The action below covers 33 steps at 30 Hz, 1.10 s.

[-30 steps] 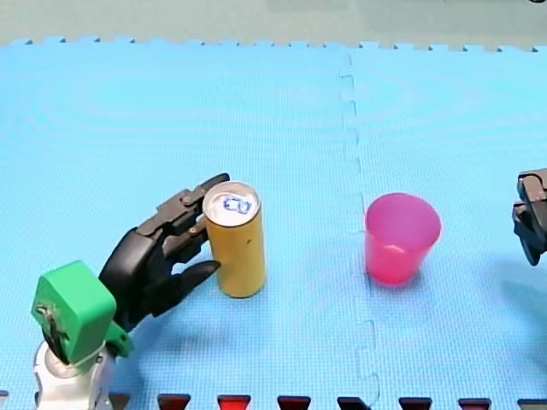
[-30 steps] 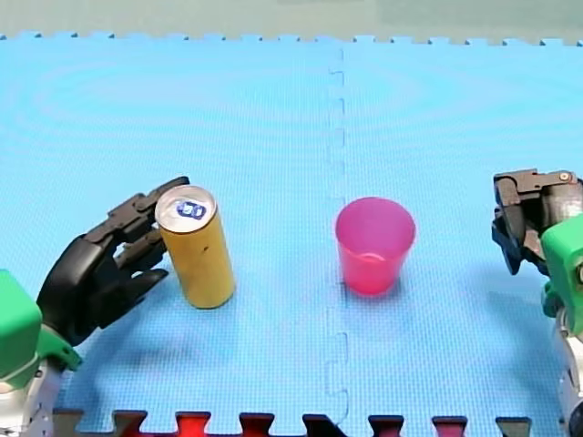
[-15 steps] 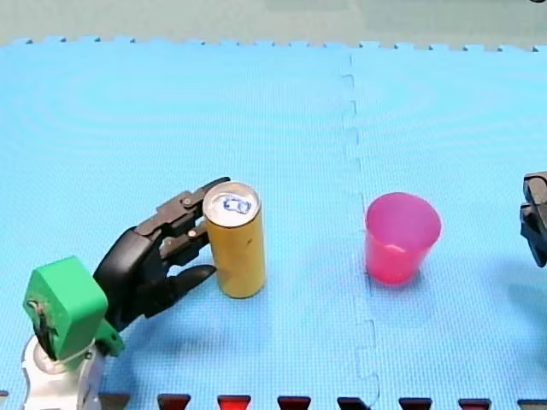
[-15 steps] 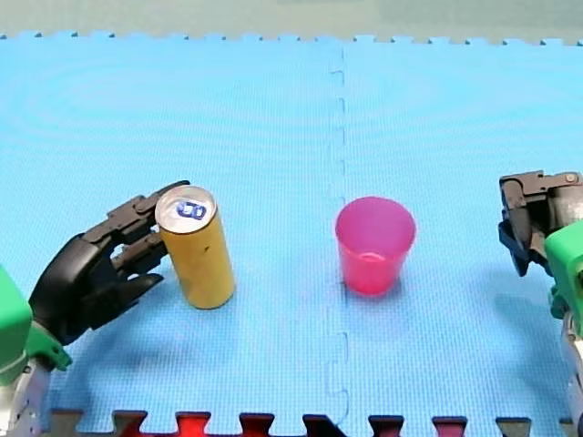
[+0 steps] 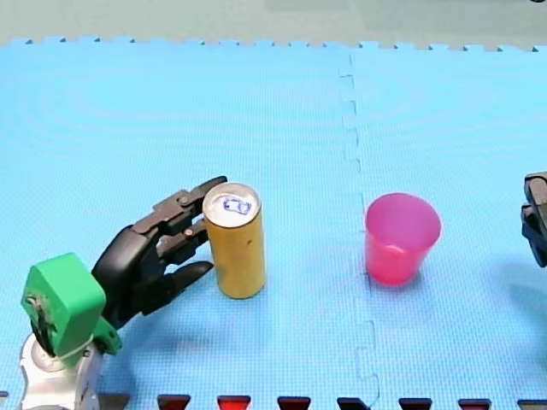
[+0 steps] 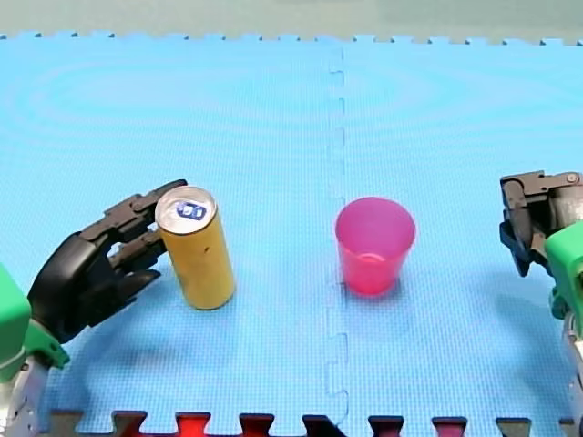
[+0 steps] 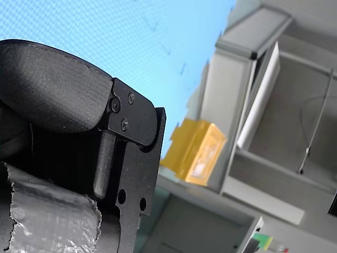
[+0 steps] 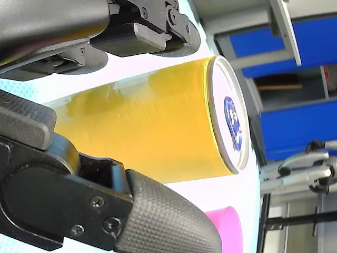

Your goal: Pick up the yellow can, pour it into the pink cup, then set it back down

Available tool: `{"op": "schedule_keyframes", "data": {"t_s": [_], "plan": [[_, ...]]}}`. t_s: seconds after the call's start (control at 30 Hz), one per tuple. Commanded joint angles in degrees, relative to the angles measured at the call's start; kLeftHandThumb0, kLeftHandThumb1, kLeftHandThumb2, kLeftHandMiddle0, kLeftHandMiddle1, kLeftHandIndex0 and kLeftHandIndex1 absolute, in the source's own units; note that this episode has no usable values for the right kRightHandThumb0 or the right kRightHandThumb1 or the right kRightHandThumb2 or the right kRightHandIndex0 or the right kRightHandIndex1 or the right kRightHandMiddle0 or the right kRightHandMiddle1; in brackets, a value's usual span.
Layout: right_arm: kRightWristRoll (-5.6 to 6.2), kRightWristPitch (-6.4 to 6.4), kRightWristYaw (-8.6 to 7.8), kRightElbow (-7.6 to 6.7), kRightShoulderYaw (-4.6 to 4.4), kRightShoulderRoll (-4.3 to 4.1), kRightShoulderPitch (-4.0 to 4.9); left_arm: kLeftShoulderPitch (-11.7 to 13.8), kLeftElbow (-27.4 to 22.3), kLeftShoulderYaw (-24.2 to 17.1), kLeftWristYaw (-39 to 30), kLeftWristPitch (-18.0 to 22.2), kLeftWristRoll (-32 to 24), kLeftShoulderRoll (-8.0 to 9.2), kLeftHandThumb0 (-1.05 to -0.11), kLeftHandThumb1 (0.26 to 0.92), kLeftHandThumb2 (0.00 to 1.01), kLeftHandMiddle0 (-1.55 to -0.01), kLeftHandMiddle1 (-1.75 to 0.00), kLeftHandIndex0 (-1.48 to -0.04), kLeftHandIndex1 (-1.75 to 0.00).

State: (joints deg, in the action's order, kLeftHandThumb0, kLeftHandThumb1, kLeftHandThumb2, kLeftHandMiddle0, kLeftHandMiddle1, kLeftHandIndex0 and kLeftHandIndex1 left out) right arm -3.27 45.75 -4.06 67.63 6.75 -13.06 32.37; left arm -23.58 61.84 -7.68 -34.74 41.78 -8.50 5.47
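Yellow can point(image 5: 236, 243) stands at the pink cup's point(image 5: 400, 239) 9 o'clock, and our left hand point(image 5: 152, 263) brackets it from 8 o'clock, not closed yet. We should squeeze mid-body before lifting. Right hand point(image 6: 530, 218) is at the cup's 3 o'clock.

Black robot hand point(image 7: 79, 105), grey tape point(image 7: 47, 211); blue mat point(image 7: 158, 42); yellow box point(image 7: 197, 153) beyond.

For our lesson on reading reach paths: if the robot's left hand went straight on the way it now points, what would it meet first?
The yellow can, upright on the mat just ahead of the left hand; whether they touch is unclear. The right hand is at the far right.
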Motion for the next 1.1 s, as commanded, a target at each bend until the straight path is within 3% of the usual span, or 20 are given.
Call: {"op": "schedule_keyframes", "data": {"t_s": [0.0, 0.43, 0.73, 1.07], "plan": [[0.08, 0.21, -0.06, -0.21, -0.01, -0.53, -0.25, -0.36, 0.35, -0.44, 0.44, 0.35, -0.28, 0.15, -1.048, 0.921, 0.03, -0.37, -0.01, -0.32, 0.00], [-0.15, -0.09, 0.23, -1.19, -0.27, -1.17, -0.79, -2.98, 3.98, -0.68, 4.26, -1.37, 1.06, -0.61, -1.048, 0.921, 0.04, -0.38, -0.01, -0.33, 0.00], [0.30, -0.14, -0.20, -1.73, -0.10, -1.45, -1.06, -4.92, 7.97, -1.67, 5.28, -5.53, 0.88, -1.74, -1.048, 0.913, 0.02, -0.38, -0.01, -0.34, -0.01], [0.61, 0.22, -0.67, -1.56, 0.19, -1.68, -1.14, -5.05, 8.05, -2.19, 3.09, -6.65, 0.60, -2.67, -1.048, 0.896, 0.01, -0.39, -0.01, -0.34, -0.01]]}}
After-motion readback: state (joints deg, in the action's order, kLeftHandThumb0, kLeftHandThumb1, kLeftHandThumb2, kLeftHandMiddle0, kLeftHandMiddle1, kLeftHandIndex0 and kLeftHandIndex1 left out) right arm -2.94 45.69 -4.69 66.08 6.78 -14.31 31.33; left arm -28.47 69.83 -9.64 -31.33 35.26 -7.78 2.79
